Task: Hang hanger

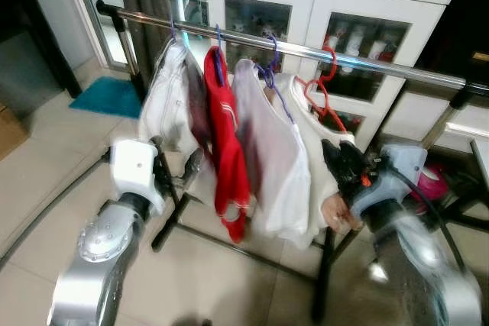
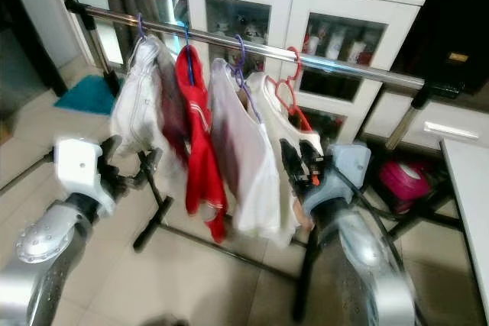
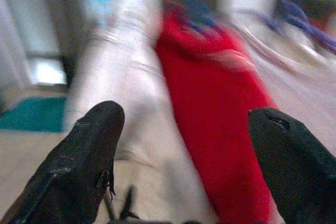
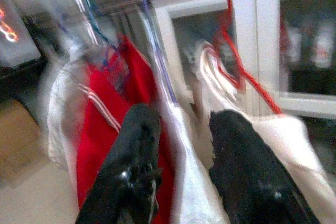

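Spanning your view, the rail point(image 1: 344, 57) carries four garments; the red hanger point(image 1: 325, 89) hooks over it, holding the white shirt point(image 1: 317, 158). Your right gripper point(image 1: 348, 164) sits against that shirt, fingers parted; your left gripper point(image 3: 184, 145) gapes empty.

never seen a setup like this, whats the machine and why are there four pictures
It is a walking humanoid robot with two silver arms, each ending in a tool of two long black fingers. Two pictures come from its head, looking down and forward; the other two come from cameras on its wrists, looking along the fingers. Before it stands a metal clothes rail carrying garments on hangers, among them a red top and, at the end, a white garment on a red hanger. The left tool is open, holding nothing. The right tool is open at that white garment.
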You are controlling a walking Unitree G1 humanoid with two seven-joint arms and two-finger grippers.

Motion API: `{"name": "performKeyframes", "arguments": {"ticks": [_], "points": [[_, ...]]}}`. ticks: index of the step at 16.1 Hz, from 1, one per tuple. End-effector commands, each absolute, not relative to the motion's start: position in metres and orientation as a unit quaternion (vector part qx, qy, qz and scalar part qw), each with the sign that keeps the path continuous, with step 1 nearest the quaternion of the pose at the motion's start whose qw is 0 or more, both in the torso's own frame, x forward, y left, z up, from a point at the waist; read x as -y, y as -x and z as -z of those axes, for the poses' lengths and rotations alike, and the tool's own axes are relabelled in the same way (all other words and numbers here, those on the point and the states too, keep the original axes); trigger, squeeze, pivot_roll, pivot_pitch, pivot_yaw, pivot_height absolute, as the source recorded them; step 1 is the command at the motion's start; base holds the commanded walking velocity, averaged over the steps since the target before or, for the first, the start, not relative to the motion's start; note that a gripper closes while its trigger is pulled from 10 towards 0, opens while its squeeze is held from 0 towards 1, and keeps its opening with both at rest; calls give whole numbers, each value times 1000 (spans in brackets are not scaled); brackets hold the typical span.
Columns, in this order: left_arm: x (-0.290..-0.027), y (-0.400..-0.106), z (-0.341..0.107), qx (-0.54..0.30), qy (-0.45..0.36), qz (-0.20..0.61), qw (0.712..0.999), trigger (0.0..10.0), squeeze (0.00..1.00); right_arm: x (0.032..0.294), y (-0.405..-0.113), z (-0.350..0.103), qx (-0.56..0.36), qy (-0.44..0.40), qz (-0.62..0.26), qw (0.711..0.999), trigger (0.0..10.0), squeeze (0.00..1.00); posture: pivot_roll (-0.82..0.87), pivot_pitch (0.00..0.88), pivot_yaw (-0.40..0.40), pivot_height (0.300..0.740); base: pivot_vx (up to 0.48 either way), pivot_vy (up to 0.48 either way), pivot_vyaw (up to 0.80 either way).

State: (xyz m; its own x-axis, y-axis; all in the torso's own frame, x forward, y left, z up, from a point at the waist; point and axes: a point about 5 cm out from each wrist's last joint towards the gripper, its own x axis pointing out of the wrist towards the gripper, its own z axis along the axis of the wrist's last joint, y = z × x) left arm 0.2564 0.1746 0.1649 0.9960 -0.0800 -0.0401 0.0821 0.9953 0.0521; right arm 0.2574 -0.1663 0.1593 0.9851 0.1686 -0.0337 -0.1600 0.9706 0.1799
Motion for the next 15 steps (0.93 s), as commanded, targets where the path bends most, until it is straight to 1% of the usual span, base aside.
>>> {"name": "performKeyframes", "arguments": {"ticks": [1,2,3,4,7,8,12,13,14,15], "points": [[-188,-255,-173,-9,-31,-4,999,10000,0,173,-260,-174,6,-79,-59,995,10000,0,-10,0,-63,740,0,0,0],[-187,-254,-170,-12,-36,-7,999,10000,0,175,-261,-175,12,-61,-58,996,10000,0,-17,0,-62,740,0,0,0],[-184,-253,-168,-13,-36,-4,999,10000,0,179,-260,-178,33,-27,-37,998,10000,0,-22,0,-65,740,0,0,0],[-183,-253,-167,-12,-37,-5,999,10000,0,176,-259,-173,4,-53,-61,997,10000,0,-31,0,-69,740,0,0,0],[-177,-255,-170,-17,-37,3,999,10000,0,171,-259,-169,-24,-62,-80,995,10000,0,-26,0,-77,740,0,0,0],[-171,-255,-170,-17,-41,26,999,10000,0,168,-259,-165,-32,-71,-86,993,10000,0,-25,0,-78,740,0,0,0],[-162,-263,-175,-9,-52,71,996,10000,0,156,-266,-162,-40,-104,-93,989,10000,0,-14,0,-64,740,0,0,0],[-160,-264,-176,-9,-57,76,995,10000,0,154,-270,-161,-43,-107,-92,989,10000,765,-13,0,-62,740,0,0,0],[-160,-264,-176,-8,-61,79,995,10000,0,153,-274,-159,-47,-111,-85,989,10000,1000,-8,0,-57,740,0,0,0],[-159,-264,-176,-6,-65,82,994,10000,0,152,-277,-160,-39,-117,-88,988,10000,1000,-3,0,-55,740,0,0,0]]}}
